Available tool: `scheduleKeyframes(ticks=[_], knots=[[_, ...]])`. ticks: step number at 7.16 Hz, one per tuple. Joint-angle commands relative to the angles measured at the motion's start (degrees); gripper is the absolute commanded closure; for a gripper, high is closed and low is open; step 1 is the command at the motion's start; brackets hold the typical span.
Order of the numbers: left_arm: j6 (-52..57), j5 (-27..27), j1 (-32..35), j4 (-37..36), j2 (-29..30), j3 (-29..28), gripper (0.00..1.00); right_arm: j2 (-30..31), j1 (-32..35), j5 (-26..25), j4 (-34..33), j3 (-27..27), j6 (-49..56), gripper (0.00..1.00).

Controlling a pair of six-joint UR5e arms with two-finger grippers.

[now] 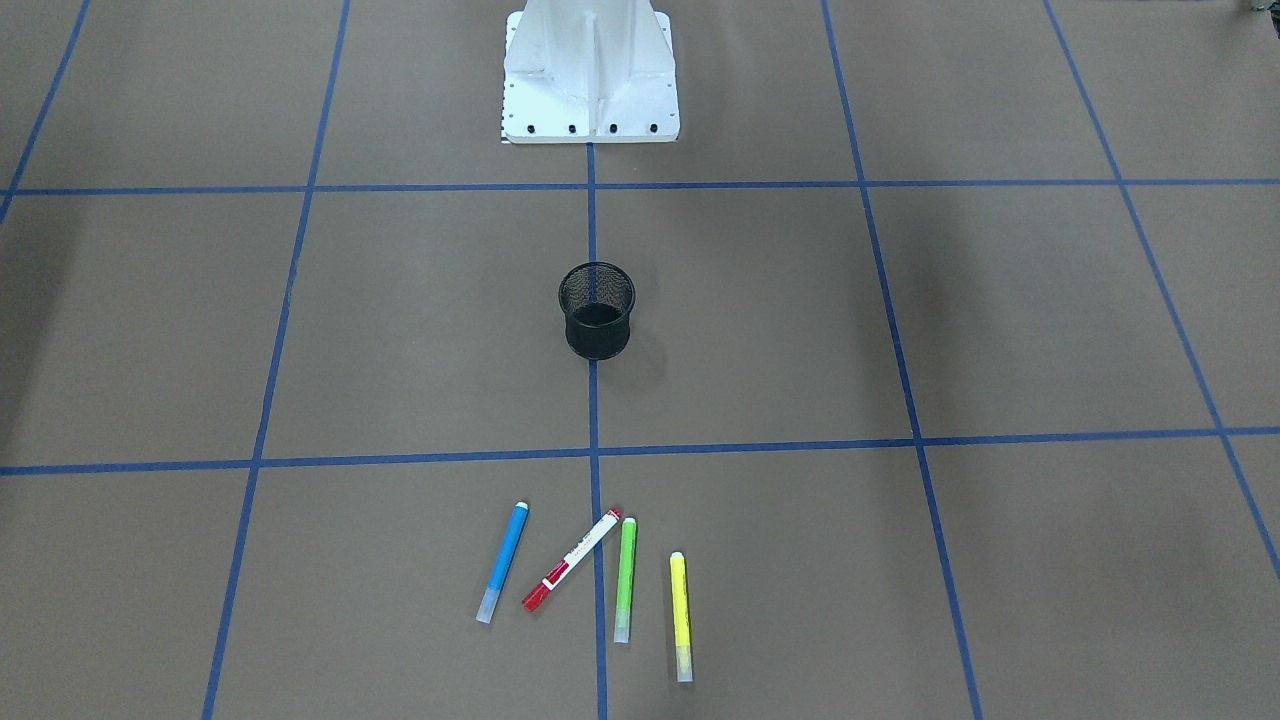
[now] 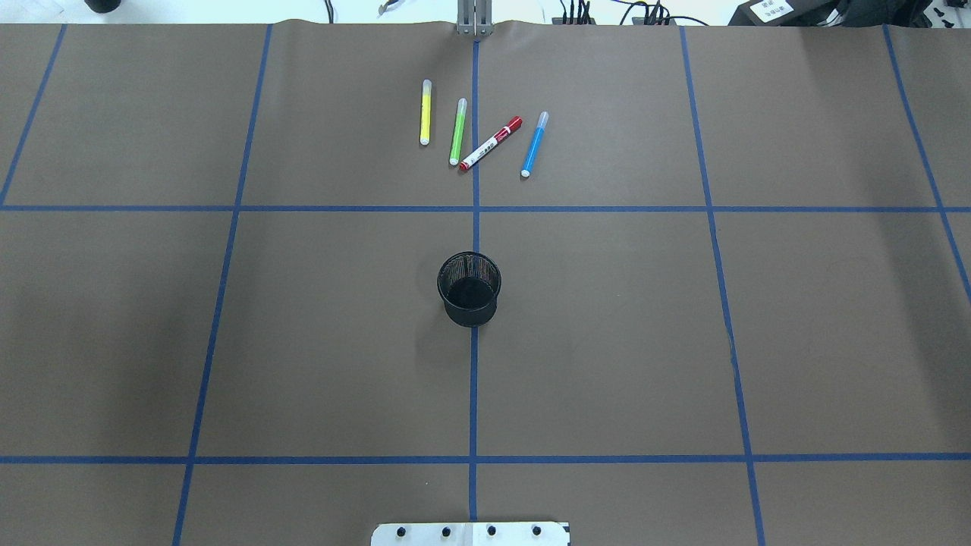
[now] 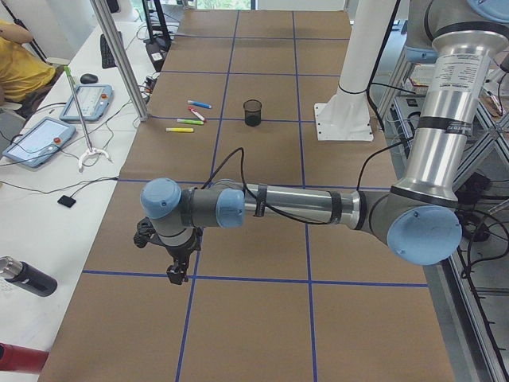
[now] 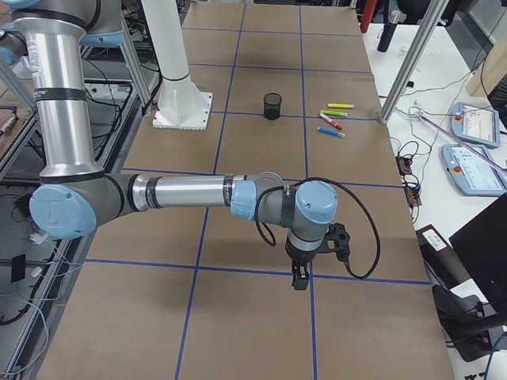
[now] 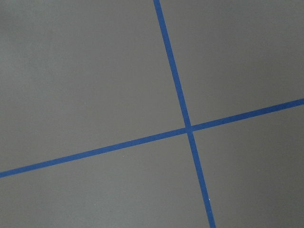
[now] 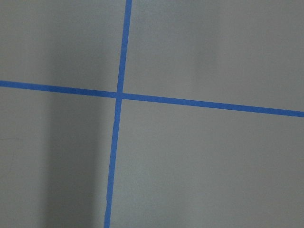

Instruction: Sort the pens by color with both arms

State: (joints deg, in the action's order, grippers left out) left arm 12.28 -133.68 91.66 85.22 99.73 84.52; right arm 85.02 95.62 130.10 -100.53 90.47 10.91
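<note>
Finding: my left gripper [image 3: 172,270] hangs over the left end of the worktop [image 2: 683,341], and my right gripper [image 4: 300,279] over the right end. Each shows only in a side view, so I cannot tell whether either is released or clenched.

All four pens lie near the middle of the far edge, well apart from both grippers: yellow pen [image 2: 425,112], green pen [image 2: 457,131], red-capped white pen [image 2: 491,143] and blue pen [image 2: 534,144]. A black mesh cup [image 2: 469,288] stands at the centre.

Risks:
- The green and white pens' nearer ends lie just beside each other, and I cannot tell whether they touch. Fingers closing on one could knock the other, and round barrels likely roll.
- Both arms converging on so tight a group could foul each other.

Views:
- Only the side views show my arms.
- The overhead and front views show the pens' spacing but no arm.
- Both wrist cameras show only brown surface and crossings of blue tape [image 5: 188,128].
</note>
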Motion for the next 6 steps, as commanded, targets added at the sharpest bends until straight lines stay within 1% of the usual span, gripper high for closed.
scheduleKeyframes(ticks=[1,2,4,6], knots=[[-3.0,-2.9,0.2,-0.4,-1.2,2.6,0.0,-0.1,-1.4,0.0,1.1,0.1,-5.0,0.01],[-2.7,-2.9,0.3,-0.4,-1.3,4.3,0.0,-0.1,-2.2,-0.1,1.2,0.6,-5.7,0.01],[-2.3,-2.9,0.2,0.3,-1.6,4.7,0.0,-0.5,-3.2,0.0,1.2,0.8,-6.7,0.01],[-2.8,-2.6,0.2,0.4,-3.5,6.5,0.0,-0.6,-3.2,0.0,1.1,1.3,-6.6,0.01]])
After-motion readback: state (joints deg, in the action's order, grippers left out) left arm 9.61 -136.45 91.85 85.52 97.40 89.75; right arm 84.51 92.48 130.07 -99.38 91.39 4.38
